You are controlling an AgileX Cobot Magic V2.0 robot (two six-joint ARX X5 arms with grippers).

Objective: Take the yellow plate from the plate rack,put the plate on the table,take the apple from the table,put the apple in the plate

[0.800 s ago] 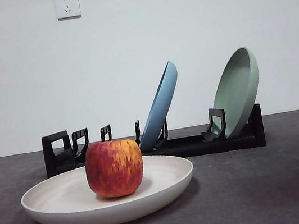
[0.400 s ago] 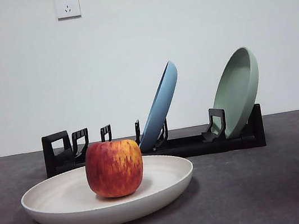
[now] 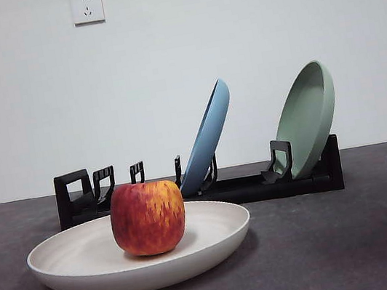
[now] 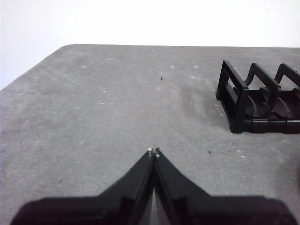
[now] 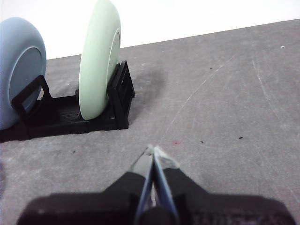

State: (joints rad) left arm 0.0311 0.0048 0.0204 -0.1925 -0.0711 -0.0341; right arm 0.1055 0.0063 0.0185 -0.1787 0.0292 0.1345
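Observation:
The yellow plate (image 3: 87, 261), cream-coloured with a raised rim, lies flat on the table (image 3: 355, 237) in the front view. The red and yellow-streaked apple (image 3: 148, 218) stands in the middle of it. Behind them runs the black plate rack (image 3: 244, 187), whose empty slotted end (image 4: 243, 101) shows in the left wrist view. My left gripper (image 4: 153, 151) is shut with nothing in it, over bare table away from the rack's end. My right gripper (image 5: 153, 150) is shut and empty too, near the rack's other end (image 5: 119, 101). Neither gripper appears in the front view.
A light blue plate (image 3: 210, 135) (image 5: 21, 70) and a sage green plate (image 3: 310, 115) (image 5: 98, 61) lean upright in the rack. The table's far edge and rounded corner (image 4: 65, 49) show in the left wrist view. Two wall sockets (image 3: 87, 7) are on the white wall behind.

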